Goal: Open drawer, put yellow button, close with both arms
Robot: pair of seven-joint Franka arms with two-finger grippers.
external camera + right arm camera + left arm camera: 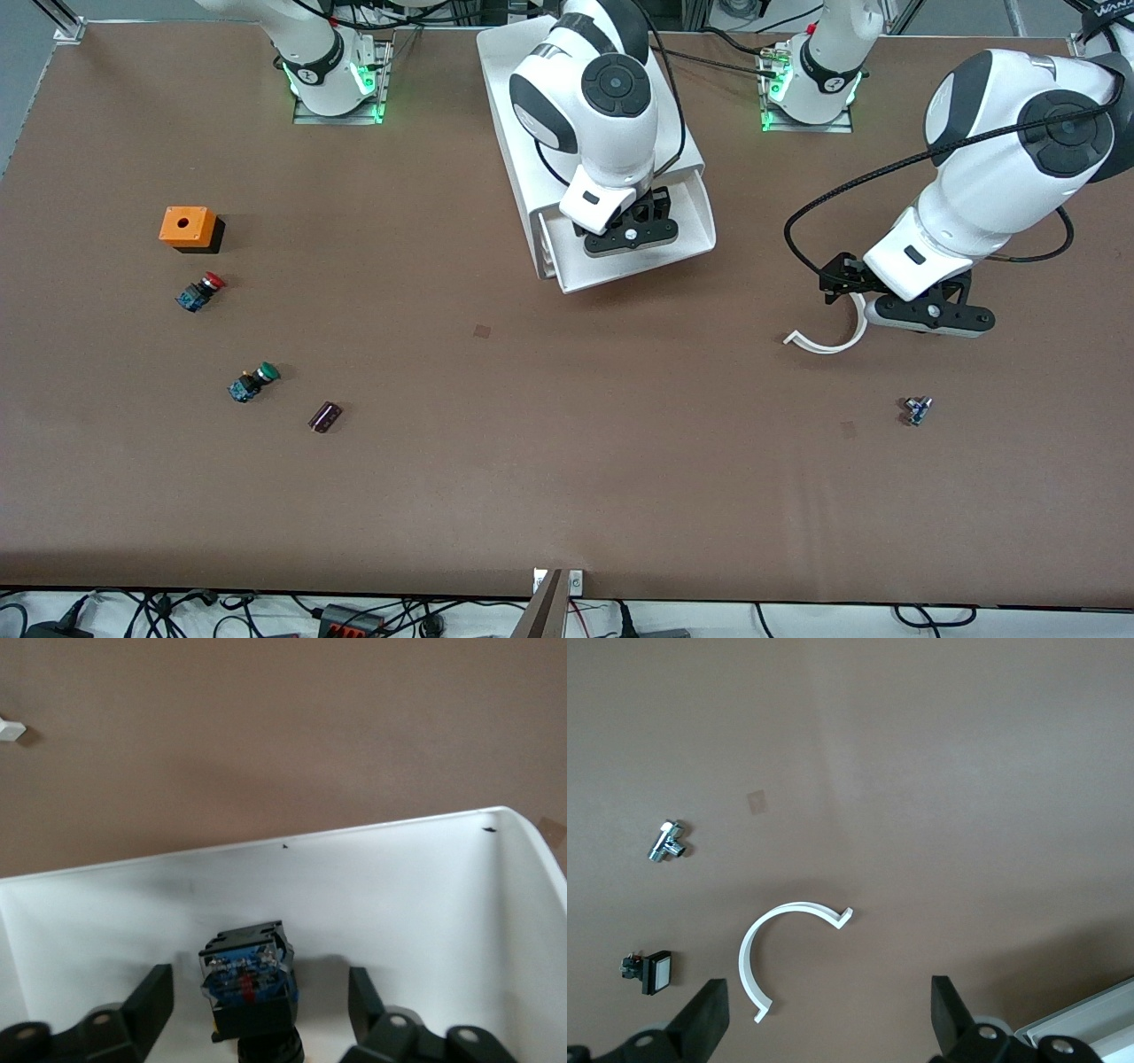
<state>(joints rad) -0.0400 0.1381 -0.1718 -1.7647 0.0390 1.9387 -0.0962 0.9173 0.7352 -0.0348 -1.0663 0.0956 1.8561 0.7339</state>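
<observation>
The white cabinet [514, 133] stands at the table's back middle with its top drawer [700, 232] pulled out. My right gripper [631, 235] hangs over the open drawer, open. In the right wrist view the gripper [261, 1010] has its fingers apart on either side of a button [248, 979] that lies on the drawer's white floor [399, 877], untouched. Its black body and blue contact block show; its cap is mostly hidden. My left gripper [926, 321] is open and empty over the table toward the left arm's end, in its wrist view [830, 1019] just above a white curved strip [757, 952].
Toward the right arm's end lie an orange box [188, 228], a red-capped button [200, 291], a green-capped button [253, 382] and a dark small part [325, 416]. A small metal fitting [916, 410] lies nearer the front camera than the curved strip [833, 341].
</observation>
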